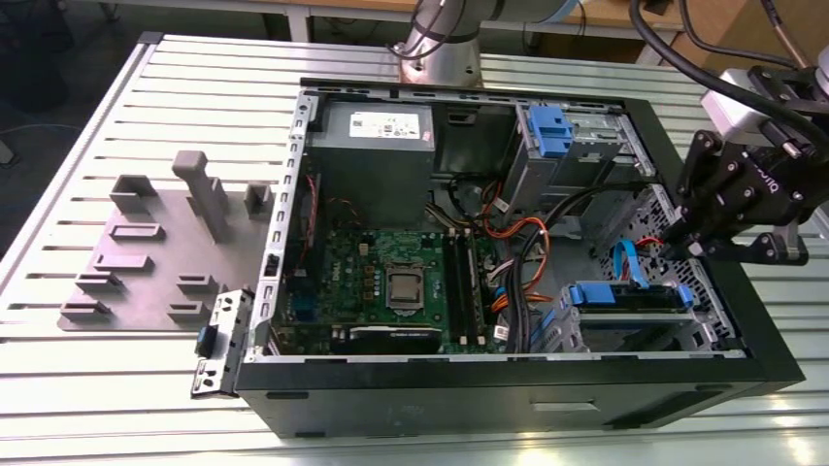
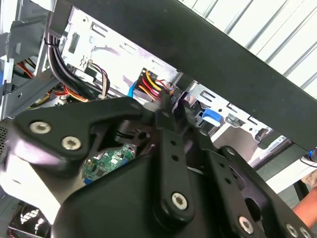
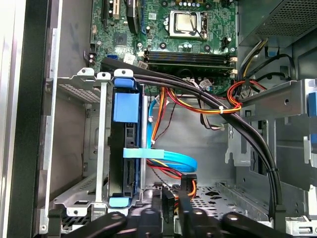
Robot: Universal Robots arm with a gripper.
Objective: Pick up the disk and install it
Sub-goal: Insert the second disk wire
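The disk (image 1: pixel 628 294) stands on its edge inside the metal drive cage (image 3: pixel 101 148) at the corner of the open computer case (image 1: pixel 518 398). Its blue carrier shows along the exposed edge, which suggests it already sits in its slot: the cage walls hold it upright on both flat sides, and the carrier's blue tabs lie flush with the cage frame. The gripper (image 1: pixel 684 250) hangs over that same corner of the case, fingertips pointing down into the cavity. In both wrist views the fingers (image 3: pixel 184 201) look drawn close together with nothing pinched between them, so the tool appears empty. From the gripper's position the disk lies near, lower than the fingertips and off to one side rather than straight beneath them. In the first wrist view it is ahead of the fingertips, apart from them, with cables and connectors directly in front of the tool. A flat blue data cable (image 3: pixel 168 158) runs from the disk's side across the space ahead of the fingertips toward a clutch of connectors, and a thick black cable bundle (image 3: pixel 237 124) arcs over the cavity on the far side of the gripper from the disk. The motherboard (image 1: pixel 388 282) lies beyond the disk, farther from the tool.
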